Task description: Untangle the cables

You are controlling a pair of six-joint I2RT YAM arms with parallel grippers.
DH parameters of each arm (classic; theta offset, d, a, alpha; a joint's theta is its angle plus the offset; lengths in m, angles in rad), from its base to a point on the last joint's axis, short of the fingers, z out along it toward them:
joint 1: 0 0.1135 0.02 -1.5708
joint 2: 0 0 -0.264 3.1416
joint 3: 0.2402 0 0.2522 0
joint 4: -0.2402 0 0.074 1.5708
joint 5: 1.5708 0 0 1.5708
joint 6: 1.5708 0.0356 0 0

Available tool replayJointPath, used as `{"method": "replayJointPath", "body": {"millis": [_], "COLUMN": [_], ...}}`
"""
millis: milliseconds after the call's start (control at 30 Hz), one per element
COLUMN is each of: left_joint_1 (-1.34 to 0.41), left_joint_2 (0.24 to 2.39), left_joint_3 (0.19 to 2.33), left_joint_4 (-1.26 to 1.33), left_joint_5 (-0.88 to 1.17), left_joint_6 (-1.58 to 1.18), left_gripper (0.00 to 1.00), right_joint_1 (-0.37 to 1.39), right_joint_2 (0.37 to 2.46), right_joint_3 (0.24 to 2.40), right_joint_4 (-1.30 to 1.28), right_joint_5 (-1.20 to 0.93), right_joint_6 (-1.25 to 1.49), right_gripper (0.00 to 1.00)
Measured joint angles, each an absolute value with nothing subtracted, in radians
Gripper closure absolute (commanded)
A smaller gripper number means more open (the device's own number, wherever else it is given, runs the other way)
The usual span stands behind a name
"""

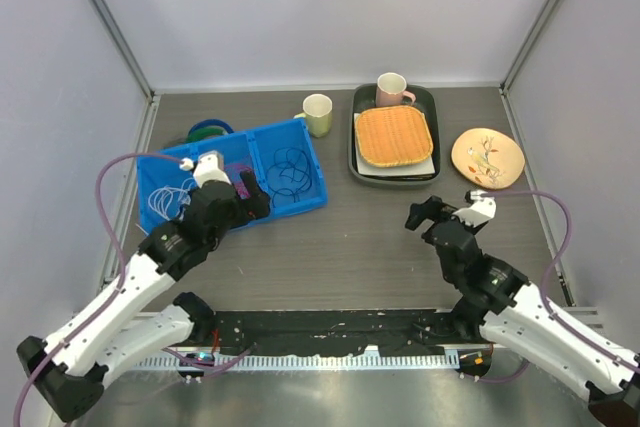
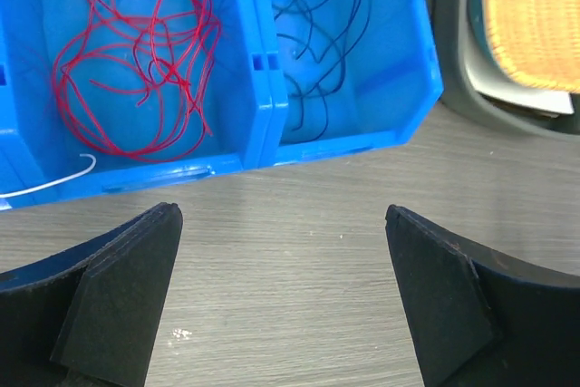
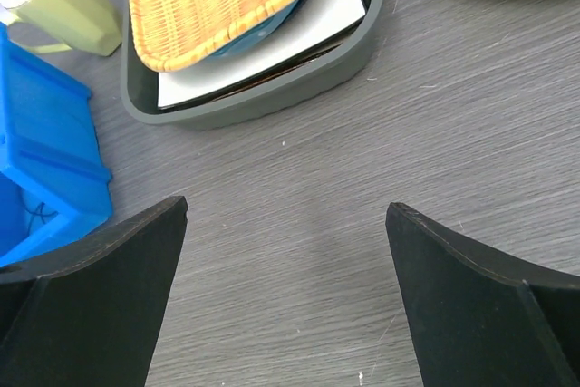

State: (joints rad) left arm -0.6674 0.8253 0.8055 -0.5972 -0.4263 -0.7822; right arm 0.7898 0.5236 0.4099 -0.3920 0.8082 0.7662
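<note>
Left jaws, right jaws wide apart, empty; cables (image 2: 181, 83) inside bin (image 2: 163, 176), past near wall.

Grey table (image 1: 380, 237): bin (image 2: 344, 144), tray (image 3: 272, 104), mug (image 1: 318, 113), plate (image 1: 487, 157)

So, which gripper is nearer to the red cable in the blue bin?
Left. The left gripper hangs just in front of the blue bin holding the red cable. The right gripper is far to the right, near the grey tray.
</note>
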Motion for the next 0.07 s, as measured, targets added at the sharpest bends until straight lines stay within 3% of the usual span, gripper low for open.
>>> {"method": "replayJointPath", "body": {"millis": [67], "left_joint_1": [-0.667], "left_joint_2": [0.781], "left_joint_3": [0.804], "left_joint_4": [-0.595], "left_joint_5": [-0.431], "left_joint_6": [-0.782], "left_gripper": [0.0], "right_joint_1": [0.79], "right_joint_2": [0.487], "right_joint_3": [0.397], "right_joint_4": [-0.393], "right_joint_5": [0.807], "right_joint_6": [0.765], "right_gripper": [0.03]}}
